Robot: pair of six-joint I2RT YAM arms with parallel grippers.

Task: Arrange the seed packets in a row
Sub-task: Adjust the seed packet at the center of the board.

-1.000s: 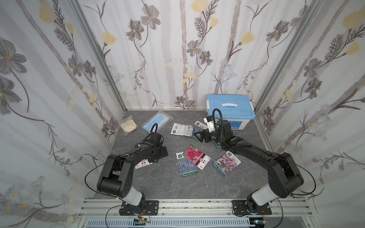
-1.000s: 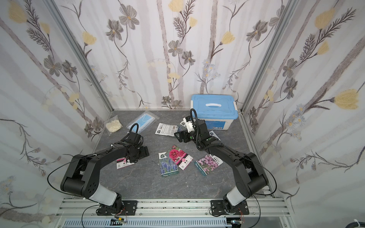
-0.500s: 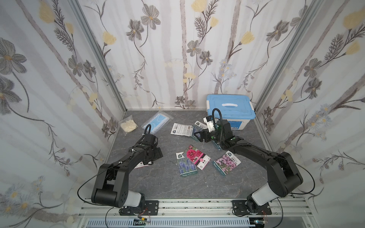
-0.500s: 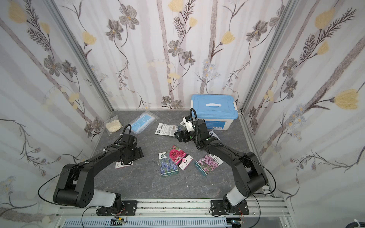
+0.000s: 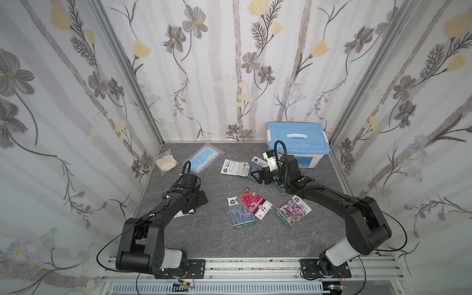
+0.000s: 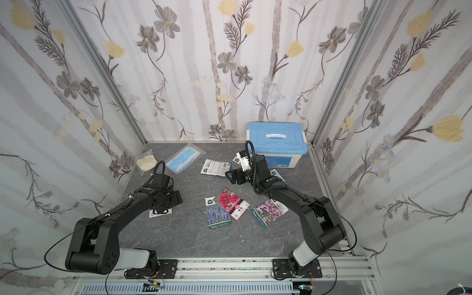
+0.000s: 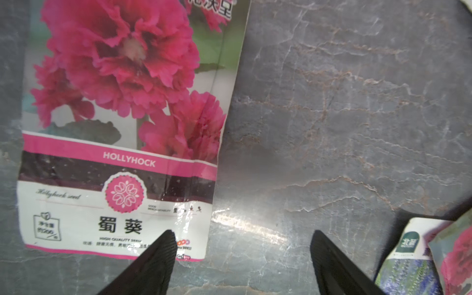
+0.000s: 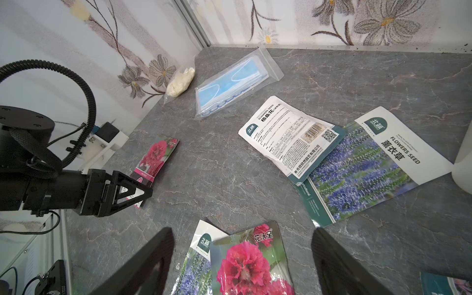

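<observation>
Several seed packets lie flat on the grey table. A red hollyhock packet (image 7: pixel 122 127) lies on the left, partly under my left arm (image 5: pixel 184 214). My left gripper (image 7: pixel 242 235) hangs open over bare table beside that packet's corner (image 5: pixel 201 200), holding nothing. In the middle, a lavender packet (image 5: pixel 241 214) is overlapped by a red one (image 5: pixel 254 203), with a pink-purple one (image 5: pixel 292 210) to their right. At the back a white-backed packet (image 8: pixel 288 135) overlaps a lavender packet (image 8: pixel 362 166). My right gripper (image 8: pixel 241 229) hovers open and empty (image 5: pixel 258 176) between the back and middle packets.
A blue-lidded box (image 5: pixel 297 143) stands at the back right, close behind my right wrist. A clear bag with a blue face mask (image 5: pixel 204 158) and a clear bag of cream stuff (image 5: pixel 166 162) lie at the back left. Papered walls enclose three sides.
My left gripper has drawn back a little to the left, away from the middle packets, while the hollyhock packet under it stayed put. The right arm has not moved.
</observation>
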